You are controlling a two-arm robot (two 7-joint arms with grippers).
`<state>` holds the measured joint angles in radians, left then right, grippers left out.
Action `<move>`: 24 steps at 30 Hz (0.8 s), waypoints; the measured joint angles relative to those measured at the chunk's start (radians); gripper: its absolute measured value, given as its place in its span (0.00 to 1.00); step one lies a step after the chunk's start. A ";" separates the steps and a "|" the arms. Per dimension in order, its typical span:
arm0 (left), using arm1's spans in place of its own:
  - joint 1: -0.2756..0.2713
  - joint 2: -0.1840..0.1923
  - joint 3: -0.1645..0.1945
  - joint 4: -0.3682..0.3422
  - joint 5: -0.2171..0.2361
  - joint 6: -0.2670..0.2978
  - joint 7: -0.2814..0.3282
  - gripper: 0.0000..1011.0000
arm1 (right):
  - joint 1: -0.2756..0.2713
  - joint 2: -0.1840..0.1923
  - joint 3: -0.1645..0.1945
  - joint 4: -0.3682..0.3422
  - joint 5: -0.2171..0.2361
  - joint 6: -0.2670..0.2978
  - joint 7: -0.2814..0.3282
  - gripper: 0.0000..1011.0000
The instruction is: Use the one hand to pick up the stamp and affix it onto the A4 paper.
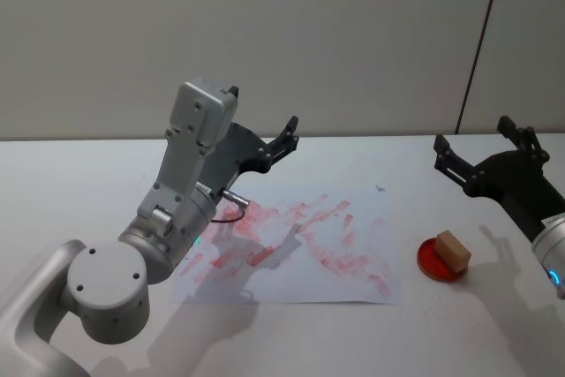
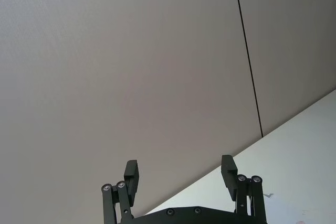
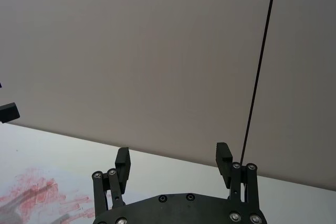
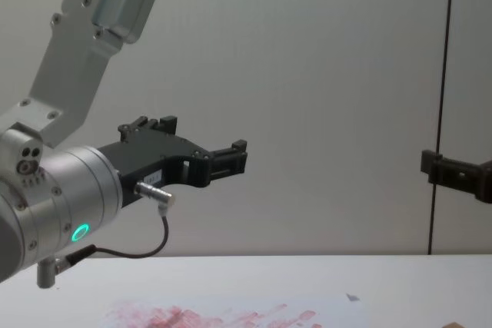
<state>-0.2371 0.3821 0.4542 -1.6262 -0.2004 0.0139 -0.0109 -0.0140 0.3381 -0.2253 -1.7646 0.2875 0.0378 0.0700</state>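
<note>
the left arm [image 1: 177, 209] covers part of the a4 paper [image 1: 353, 222]; the right arm [image 1: 553, 249] is cut off.

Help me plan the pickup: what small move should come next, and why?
Probably lower the right gripper toward the stamp. It is open, raised above the table, and the nearer of the two. The stamp sits untouched on the red pad. The left gripper, also open, hangs over the far-left side of the paper, farther from the stamp.

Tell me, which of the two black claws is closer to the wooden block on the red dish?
The right gripper, raised open beyond the wooden stamp on its red ink pad. The left gripper is farther off, raised near the A4 paper.
</note>
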 joint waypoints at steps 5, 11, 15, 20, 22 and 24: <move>0.000 0.000 0.000 0.000 0.000 0.000 0.000 0.99 | -0.001 -0.001 0.000 -0.002 0.001 -0.003 -0.003 0.99; 0.000 0.000 0.000 0.000 0.000 0.000 0.000 0.99 | -0.001 -0.001 0.000 -0.002 0.001 -0.004 -0.003 0.99; 0.000 0.000 0.000 0.000 0.000 0.000 0.000 0.99 | -0.001 -0.001 0.000 -0.002 0.001 -0.004 -0.003 0.99; 0.000 0.000 0.000 0.000 0.000 0.000 0.000 0.99 | -0.001 -0.001 -0.001 -0.002 0.001 -0.004 -0.003 0.99; 0.000 0.000 0.000 0.000 0.000 0.000 0.000 0.99 | -0.001 -0.001 -0.001 -0.002 0.001 -0.004 -0.003 0.99; 0.000 0.000 0.000 0.000 0.000 0.000 0.000 0.99 | -0.001 -0.001 -0.001 -0.002 0.001 -0.004 -0.003 0.99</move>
<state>-0.2371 0.3821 0.4542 -1.6262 -0.2004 0.0139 -0.0109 -0.0146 0.3374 -0.2259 -1.7669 0.2880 0.0340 0.0667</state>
